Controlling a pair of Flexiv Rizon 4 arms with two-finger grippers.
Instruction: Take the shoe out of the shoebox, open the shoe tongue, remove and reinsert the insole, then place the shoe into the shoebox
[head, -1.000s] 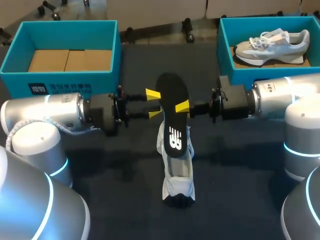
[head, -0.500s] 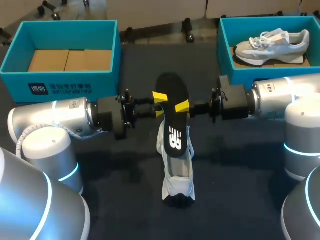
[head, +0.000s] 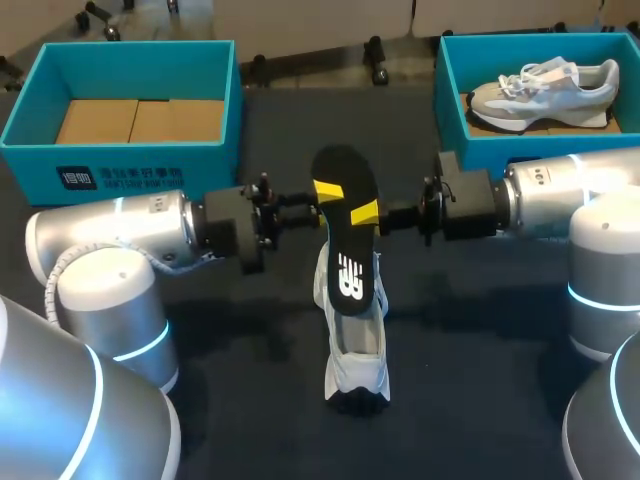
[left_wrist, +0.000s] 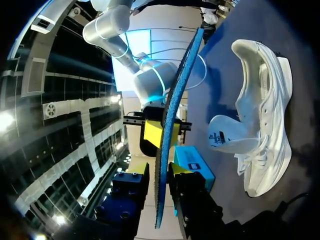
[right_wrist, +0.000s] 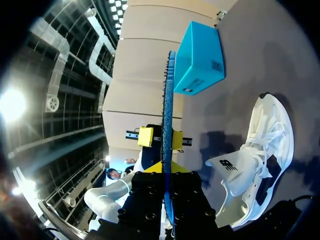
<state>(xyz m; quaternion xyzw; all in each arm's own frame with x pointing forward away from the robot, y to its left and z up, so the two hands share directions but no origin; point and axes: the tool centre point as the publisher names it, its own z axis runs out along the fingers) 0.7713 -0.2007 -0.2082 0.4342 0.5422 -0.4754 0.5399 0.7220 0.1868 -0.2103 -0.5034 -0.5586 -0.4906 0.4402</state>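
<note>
A black insole (head: 345, 225) is held flat above the white shoe (head: 357, 360), which lies on the dark table. My right gripper (head: 368, 213) comes in from the right and is shut on the insole's right edge. In the right wrist view the blue underside of the insole (right_wrist: 168, 100) runs straight up between the right gripper (right_wrist: 167, 172) fingers. My left gripper (head: 325, 192) straddles the left edge. The insole (left_wrist: 182, 85) lies between the left gripper (left_wrist: 159, 169) fingers, and a thin gap shows on one side. Below it lies the shoe (left_wrist: 260, 125) with its tongue pulled out.
A teal shoebox (head: 130, 150) with a cardboard floor stands at the back left. A second teal box (head: 452, 100) at the back right holds another grey-white shoe (head: 545, 90). Dark table surface lies around the shoe.
My left arm has slid right toward the insole, and its fingers have narrowed around the insole's left edge. The right arm, insole and shoe have stayed put.
</note>
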